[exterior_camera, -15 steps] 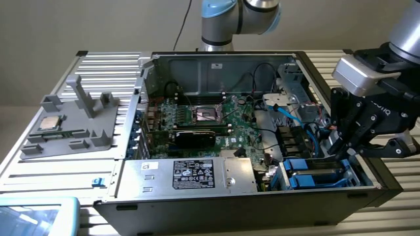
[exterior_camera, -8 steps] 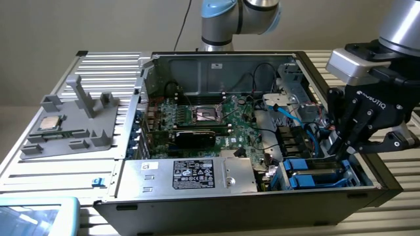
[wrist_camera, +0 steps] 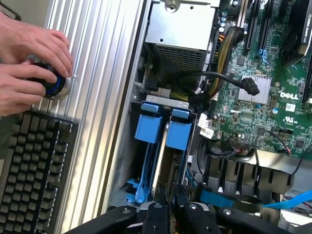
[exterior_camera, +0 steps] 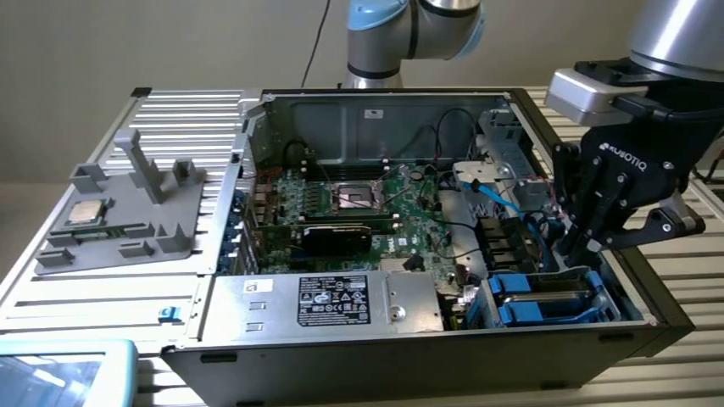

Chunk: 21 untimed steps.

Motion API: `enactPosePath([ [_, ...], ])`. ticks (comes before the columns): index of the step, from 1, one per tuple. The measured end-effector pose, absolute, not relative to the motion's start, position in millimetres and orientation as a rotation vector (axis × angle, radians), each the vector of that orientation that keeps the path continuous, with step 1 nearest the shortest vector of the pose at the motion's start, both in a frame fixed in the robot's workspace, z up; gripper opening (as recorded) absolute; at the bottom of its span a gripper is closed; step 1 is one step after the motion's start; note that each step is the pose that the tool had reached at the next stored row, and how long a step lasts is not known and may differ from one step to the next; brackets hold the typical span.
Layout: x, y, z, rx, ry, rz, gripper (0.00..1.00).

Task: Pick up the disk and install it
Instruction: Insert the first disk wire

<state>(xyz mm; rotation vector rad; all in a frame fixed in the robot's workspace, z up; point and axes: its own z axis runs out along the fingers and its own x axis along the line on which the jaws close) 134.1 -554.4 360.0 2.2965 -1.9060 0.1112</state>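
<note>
Disk [exterior_camera: 541,298] [wrist_camera: 179,131] is standing on edge in its blue carrier inside the drive bay, at the near corner of the open computer case [exterior_camera: 339,102] on the exterior view's right. You are seeing two blue carrier fronts side by side there, with a pale silver edge showing between them.

Your claw [exterior_camera: 579,248] [wrist_camera: 169,207] is hanging straight over that bay, tips pointing down and lined up with the seam between the two blue fronts. Its fingers [wrist_camera: 157,209] are sitting drawn almost together, leaving just a thin slit, and they are reaching the end of the carriers. You cannot tell whether they are pinching anything.

Beside the bay the green motherboard [exterior_camera: 374,203] [wrist_camera: 263,92] is lying flat in the case, and a silver box with a black-and-white label [exterior_camera: 328,301] is sitting at the near edge. At the exterior view's left, a small square chip [exterior_camera: 88,212] is resting on a grey fixture [exterior_camera: 136,225] on the ribbed table [exterior_camera: 114,292].

In the wrist view, a person's hands [wrist_camera: 34,53] are holding a round blue-and-black knob [wrist_camera: 52,85] next to a black keyboard [wrist_camera: 34,170].
</note>
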Motion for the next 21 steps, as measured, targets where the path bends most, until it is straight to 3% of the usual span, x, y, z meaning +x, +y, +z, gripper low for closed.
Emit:
enactPosePath([
  [21,129.0,-554.3,359.9,2.27,-1.936,0.109,0.17],
])
